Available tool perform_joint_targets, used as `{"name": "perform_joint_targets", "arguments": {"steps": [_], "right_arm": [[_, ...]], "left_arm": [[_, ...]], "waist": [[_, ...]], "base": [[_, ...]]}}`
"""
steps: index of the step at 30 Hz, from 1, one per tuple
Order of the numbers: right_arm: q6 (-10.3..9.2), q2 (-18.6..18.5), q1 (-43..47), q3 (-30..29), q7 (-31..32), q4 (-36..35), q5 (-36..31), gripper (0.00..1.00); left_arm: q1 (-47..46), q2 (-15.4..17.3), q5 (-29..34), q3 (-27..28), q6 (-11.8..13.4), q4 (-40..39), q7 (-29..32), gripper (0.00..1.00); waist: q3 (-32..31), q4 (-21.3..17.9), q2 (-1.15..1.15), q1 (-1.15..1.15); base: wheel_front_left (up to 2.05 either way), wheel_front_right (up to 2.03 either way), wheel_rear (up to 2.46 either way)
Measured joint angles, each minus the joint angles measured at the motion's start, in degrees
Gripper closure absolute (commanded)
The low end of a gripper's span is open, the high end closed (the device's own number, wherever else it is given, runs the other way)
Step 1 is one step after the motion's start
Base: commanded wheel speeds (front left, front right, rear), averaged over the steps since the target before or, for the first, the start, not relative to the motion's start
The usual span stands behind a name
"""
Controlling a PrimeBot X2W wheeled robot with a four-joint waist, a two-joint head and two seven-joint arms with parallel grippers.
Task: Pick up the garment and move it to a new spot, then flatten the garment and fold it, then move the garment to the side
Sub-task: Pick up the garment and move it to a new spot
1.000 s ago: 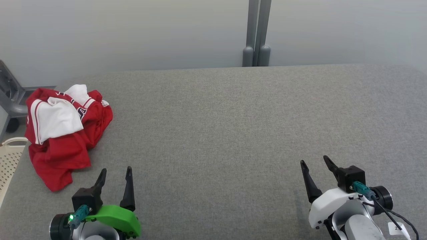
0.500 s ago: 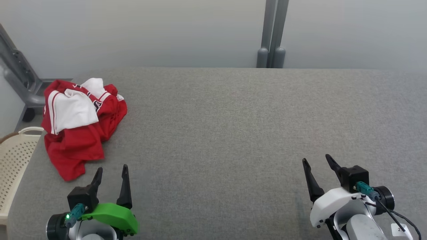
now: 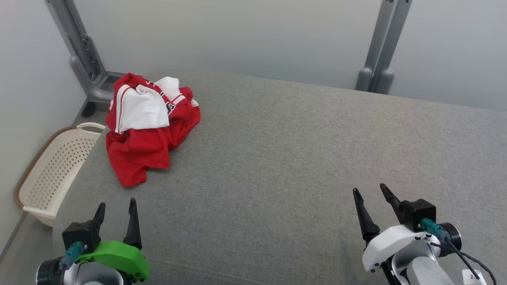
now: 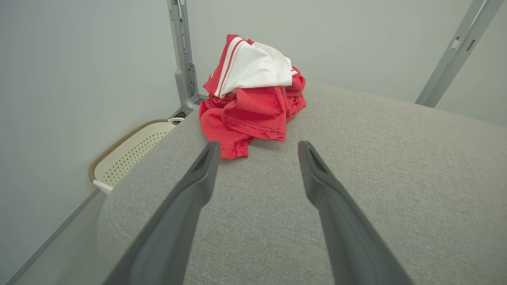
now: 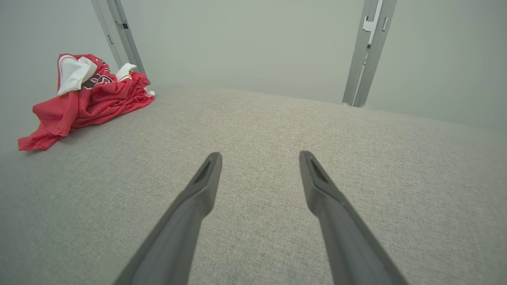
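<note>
Reaching step: the first pick-up looks not yet begun; the red-and-white jersey [image 3: 146, 142] lies untouched, so the whole task seems to lie ahead.
Jersey: crumpled in a heap on the grey fabric desk [image 3: 277, 158], at a corner; a white panel with red stripes sits on top, and red cloth spills out beneath it.
Left gripper [image 3: 116, 204]: near the jersey, jaws apart and empty; in the left wrist view they aim straight at it, with a trailing red flap just past the tips.
Right gripper [image 3: 369, 189]: well apart from the jersey, jaws apart and empty over bare desk.
Laundry basket [image 3: 51, 170]: cream and perforated, on the floor just beside the jersey, below the desk edge.
Grey post [image 3: 85, 51]: close behind the jersey.
Good grasp: the left arm is the natural one; going in low and pinching a thick fold of the heap, rather than the thin flap, should bring the whole jersey along.
Lift: raising it clear before carrying avoids dragging cloth over the fabric top.
Risk: pushing the jersey to the left could tip it off toward the basket.
New spot: the open desk between the jersey and the right gripper looks roomy enough for spreading.
</note>
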Motion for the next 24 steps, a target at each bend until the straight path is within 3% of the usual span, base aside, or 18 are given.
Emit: {"name": "perform_joint_targets", "arguments": {"steps": [14, 24], "right_arm": [[0.0, 0.0, 0.0, 2.1, -0.7, 0.7, 1.5, 0.0], [0.0, 0.0, -0.2, 3.0, -1.0, 0.9, 1.6, 0.0]], "left_arm": [[2.9, 1.9, -1.1, 0.8, 1.4, -4.2, 2.4, 0.0], [3.7, 2.5, -1.7, 0.7, 1.7, -5.3, 3.2, 0.0]], "waist": [[-0.4, 9.2, 0.0, 0.0], [0.2, 10.9, 0.0, 0.0]], "base": [[0.0, 0.0, 0.0], [0.0, 0.0, 0.0]]}}
